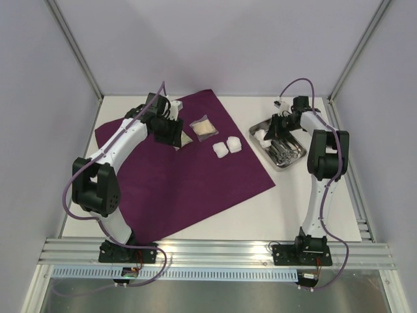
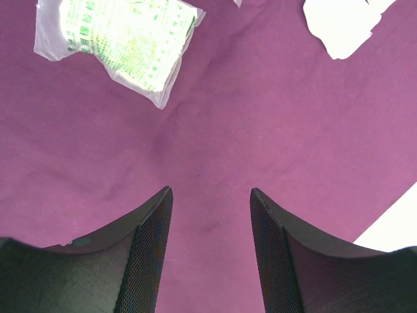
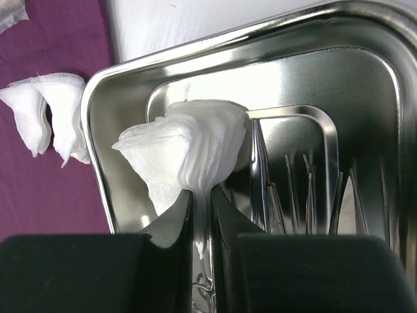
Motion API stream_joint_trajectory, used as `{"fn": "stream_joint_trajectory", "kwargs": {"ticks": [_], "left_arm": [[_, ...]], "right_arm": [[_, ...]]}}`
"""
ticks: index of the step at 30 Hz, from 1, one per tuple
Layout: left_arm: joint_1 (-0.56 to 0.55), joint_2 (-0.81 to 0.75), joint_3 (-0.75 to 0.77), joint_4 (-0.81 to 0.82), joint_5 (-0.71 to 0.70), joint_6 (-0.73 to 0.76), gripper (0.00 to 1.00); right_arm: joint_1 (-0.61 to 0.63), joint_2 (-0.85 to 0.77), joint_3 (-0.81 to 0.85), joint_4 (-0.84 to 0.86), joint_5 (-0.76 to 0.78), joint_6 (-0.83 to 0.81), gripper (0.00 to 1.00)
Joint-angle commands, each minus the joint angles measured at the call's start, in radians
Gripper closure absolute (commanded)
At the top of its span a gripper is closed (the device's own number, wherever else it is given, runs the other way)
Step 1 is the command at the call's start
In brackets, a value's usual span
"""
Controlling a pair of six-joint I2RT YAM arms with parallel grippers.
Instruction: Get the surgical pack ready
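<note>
The deep-purple cloth lies spread on the table. A clear packet lies on it; in the left wrist view a packet lies at the top left. A second packet is partly hidden by my left gripper, which is open and empty over bare cloth. Two gauze pads lie on the cloth. My right gripper is shut on a white gauze pad, held over the steel tray. Steel instruments lie in the tray.
The two gauze pads lie on the cloth just left of the tray's rim. Bare white table shows in front of the tray and at the cloth's edge. Grey walls and frame posts enclose the table.
</note>
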Motion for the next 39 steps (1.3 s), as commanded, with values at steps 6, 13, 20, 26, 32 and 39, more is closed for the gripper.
{"fn": "stream_joint_trajectory", "kwargs": {"ticks": [6,13,20,26,32,39], "left_arm": [[0.002,-0.008,0.043,-0.002,0.021,0.004,0.4],[0.002,-0.008,0.043,-0.005,0.033,0.004,0.4],[0.002,-0.02,0.043,-0.013,0.038,0.016,0.4],[0.004,-0.047,0.03,-0.013,0.015,0.034,0.4],[0.031,-0.103,-0.02,-0.04,-0.028,0.117,0.4],[0.097,-0.199,-0.128,-0.037,-0.069,0.165,0.4]], "right_arm": [[0.004,-0.001,0.03,0.037,0.12,0.004,0.69],[0.009,-0.064,0.033,0.035,0.173,0.001,0.52],[0.021,-0.156,0.039,0.027,0.245,-0.004,0.43],[0.092,-0.282,0.027,0.027,0.342,0.034,0.4],[0.285,-0.427,-0.179,0.199,0.436,0.249,0.48],[0.432,-0.34,-0.254,0.345,0.476,0.571,0.67]]}}
